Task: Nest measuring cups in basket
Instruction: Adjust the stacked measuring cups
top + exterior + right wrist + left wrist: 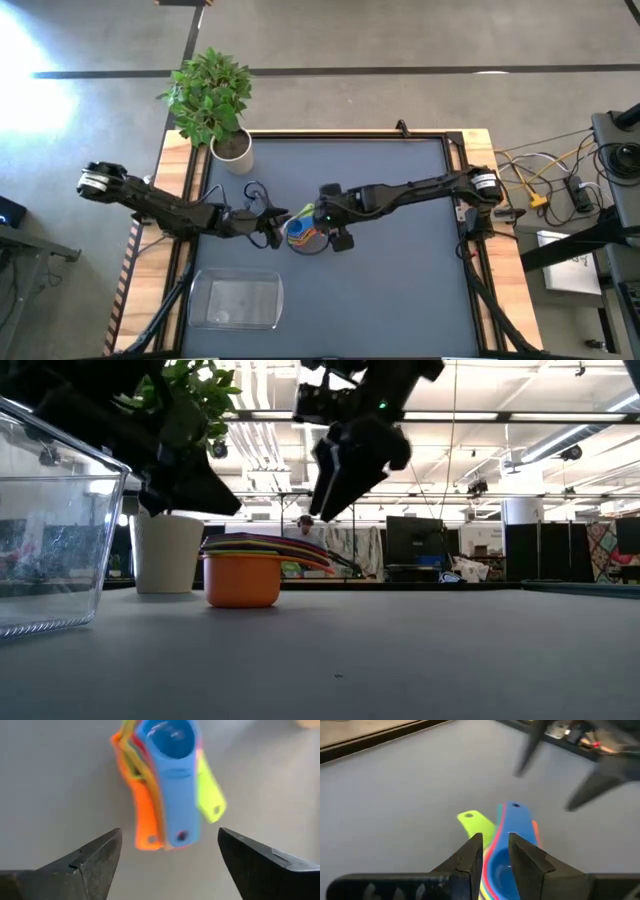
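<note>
Grey bench (400, 280) fills the high view, with a potted plant (212, 100) at a far corner. Both claws meet at its middle over the nested cups (300, 233); the clear basket (236, 301) lies apart from them, on the left claw's (268, 228) side, near the bench's front edge.

Low down, the stack (250, 568) sits on the bench, orange cup (240, 582) at the bottom, handles fanned. The right claw (345, 470) hangs above it, not touching. Height off the bench shows only here.

Left wrist: the fingers (470, 857) stand narrowly apart above the stack, blue cup (506, 865) in view between them; they do not grip it.

Right wrist: its fingers (95, 860) are spread wide, empty, the handles (172, 815) just ahead. The left wrist view also shows that spread.

To lift well, the left claw should probably pinch all rims together, so no cup slips out.
</note>
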{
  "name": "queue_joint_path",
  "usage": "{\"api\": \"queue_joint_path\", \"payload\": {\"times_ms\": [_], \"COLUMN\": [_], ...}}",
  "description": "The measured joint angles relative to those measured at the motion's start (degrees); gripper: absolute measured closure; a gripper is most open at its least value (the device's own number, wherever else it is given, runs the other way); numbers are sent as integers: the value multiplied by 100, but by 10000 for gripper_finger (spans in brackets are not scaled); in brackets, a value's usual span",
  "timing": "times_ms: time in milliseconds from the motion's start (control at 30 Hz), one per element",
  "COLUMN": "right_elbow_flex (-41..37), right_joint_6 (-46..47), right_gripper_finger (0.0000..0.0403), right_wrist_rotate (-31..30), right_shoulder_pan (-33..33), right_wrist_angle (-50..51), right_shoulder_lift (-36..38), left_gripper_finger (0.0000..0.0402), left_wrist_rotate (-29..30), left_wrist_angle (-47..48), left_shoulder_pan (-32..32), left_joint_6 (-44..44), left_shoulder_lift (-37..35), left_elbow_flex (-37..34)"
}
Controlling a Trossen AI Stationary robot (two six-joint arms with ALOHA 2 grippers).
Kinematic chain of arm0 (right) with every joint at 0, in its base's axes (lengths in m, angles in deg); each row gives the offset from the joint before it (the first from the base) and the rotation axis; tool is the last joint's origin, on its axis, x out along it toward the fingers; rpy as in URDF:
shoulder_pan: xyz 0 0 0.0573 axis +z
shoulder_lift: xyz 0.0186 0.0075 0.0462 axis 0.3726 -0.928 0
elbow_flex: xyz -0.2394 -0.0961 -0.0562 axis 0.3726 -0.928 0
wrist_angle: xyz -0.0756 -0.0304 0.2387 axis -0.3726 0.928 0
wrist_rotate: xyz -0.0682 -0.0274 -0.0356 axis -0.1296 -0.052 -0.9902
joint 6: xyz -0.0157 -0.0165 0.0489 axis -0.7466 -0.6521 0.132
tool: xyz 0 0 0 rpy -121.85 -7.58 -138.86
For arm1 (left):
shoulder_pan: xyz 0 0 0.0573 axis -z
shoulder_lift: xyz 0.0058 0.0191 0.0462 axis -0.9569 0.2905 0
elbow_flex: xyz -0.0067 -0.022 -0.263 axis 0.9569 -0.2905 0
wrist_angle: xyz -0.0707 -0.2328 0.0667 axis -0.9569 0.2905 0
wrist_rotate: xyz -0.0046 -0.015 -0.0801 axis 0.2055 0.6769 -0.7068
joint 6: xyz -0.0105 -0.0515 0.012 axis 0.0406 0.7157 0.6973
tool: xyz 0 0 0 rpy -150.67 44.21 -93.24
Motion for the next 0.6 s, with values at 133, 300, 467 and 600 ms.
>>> {"api": "queue_joint_path", "payload": {"times_ms": [133, 300, 467, 600], "right_elbow_flex": [-76, -283, -452, -522], "right_joint_6": [167, 132, 136, 59], "right_gripper_finger": [116, 180, 274, 361], "right_wrist_rotate": [29, 51, 205, 505], "right_shoulder_pan": [284, 542, 566, 554], "right_wrist_angle": [70, 58, 43, -35], "right_shoulder_lift": [57, -7, -10, -10], "left_gripper_finger": [326, 326, 326, 326], "left_wrist_rotate": [-148, -565, -690, -865], "left_wrist_angle": [80, 110, 274, 398], "left_shoulder_pan": [-287, -744, -1020, -1172], "left_joint_6": [95, 142, 126, 94], "left_shoulder_lift": [58, 241, 474, 669], "left_elbow_flex": [2, 72, 338, 441]}}
